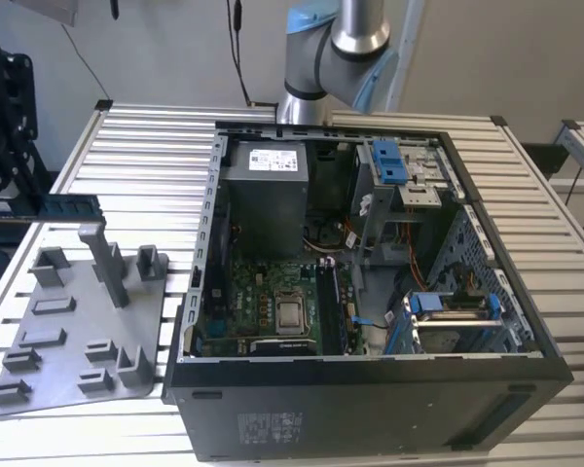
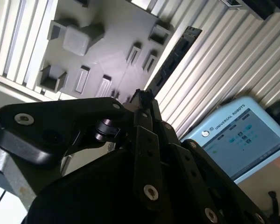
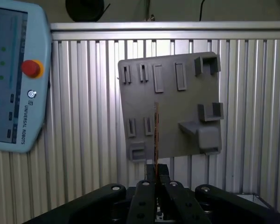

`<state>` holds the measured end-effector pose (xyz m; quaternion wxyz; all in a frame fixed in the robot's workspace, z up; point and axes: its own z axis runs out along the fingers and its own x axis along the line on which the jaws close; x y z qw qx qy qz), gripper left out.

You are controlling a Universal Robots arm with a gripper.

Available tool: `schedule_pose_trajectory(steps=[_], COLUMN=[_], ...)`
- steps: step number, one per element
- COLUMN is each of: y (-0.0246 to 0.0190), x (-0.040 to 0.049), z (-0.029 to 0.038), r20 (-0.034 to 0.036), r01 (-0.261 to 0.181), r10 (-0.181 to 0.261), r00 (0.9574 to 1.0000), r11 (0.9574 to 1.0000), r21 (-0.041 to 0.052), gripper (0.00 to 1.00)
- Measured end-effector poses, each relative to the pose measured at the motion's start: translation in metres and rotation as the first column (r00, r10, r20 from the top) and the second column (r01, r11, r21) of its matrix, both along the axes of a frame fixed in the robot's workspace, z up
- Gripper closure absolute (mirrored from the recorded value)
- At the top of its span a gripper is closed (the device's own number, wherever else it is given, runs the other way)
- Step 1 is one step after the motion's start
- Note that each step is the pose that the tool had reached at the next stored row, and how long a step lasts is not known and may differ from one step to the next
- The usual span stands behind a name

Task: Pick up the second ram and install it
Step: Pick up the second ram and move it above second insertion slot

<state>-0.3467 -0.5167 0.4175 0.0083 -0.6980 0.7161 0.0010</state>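
Ram (image 1: 76, 205) thin, dark green, pinched in hand (image 3: 156, 170).

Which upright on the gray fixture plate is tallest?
The slim post standing between two shorter U-shaped holders on the gray fixture plate; the other blocks are low.

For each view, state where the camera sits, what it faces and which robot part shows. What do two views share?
Exterior view: off the arm, looking down on the computer case and grey tray; the arm shows.
First wrist view: at the wrist, facing the tray past the gripper; ram edge-on.
Second wrist view: at the wrist, facing the tray; ram's flat side.
Shared: gripper holding the ram, in both wrist views.
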Motion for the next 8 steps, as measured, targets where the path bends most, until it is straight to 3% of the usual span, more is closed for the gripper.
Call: schedule_pose_trajectory(steps=[8], y=[0.0003], x=[0.0201], z=[0.0], r20=[0.0], r01=[0.0], r10=[0.0], r00=[1.0], r11=[1.0], r21=[0.0], gripper=[0.86])
